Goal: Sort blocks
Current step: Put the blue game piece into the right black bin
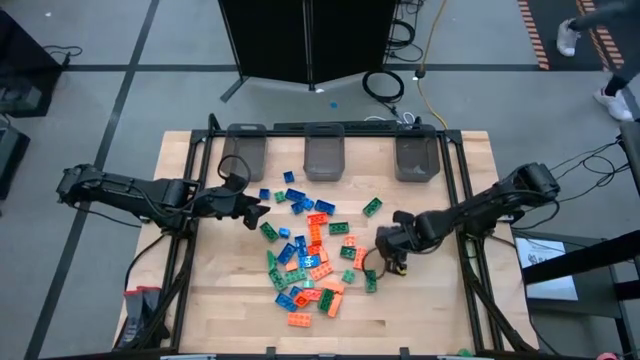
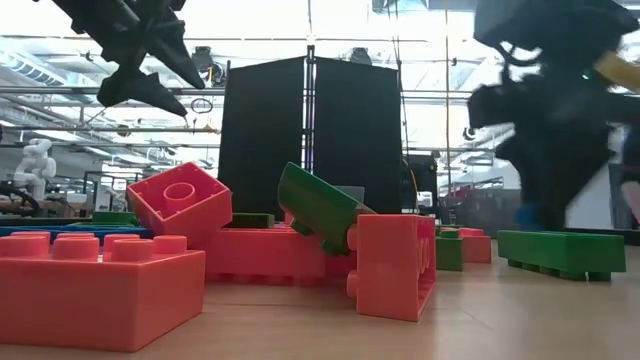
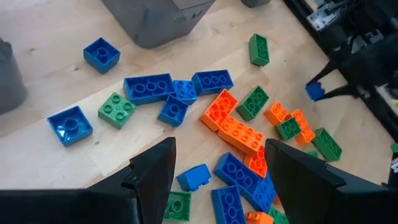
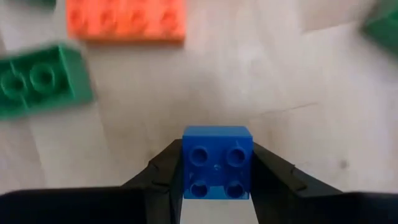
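Right tool (image 4: 214,186) pinches a small blue brick (image 4: 217,163) just above the bench (image 4: 298,81), while the left tool (image 3: 214,180) hangs wide open over the pile.

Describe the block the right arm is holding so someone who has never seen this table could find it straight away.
Start at the wooden table and follow the right arm in from its right edge to the right hand beside the pile. Clamped between its two dark fingers is a small square blue block with four studs. It is the only block being held; the nearest ones, a green block and an orange block, lie loose.
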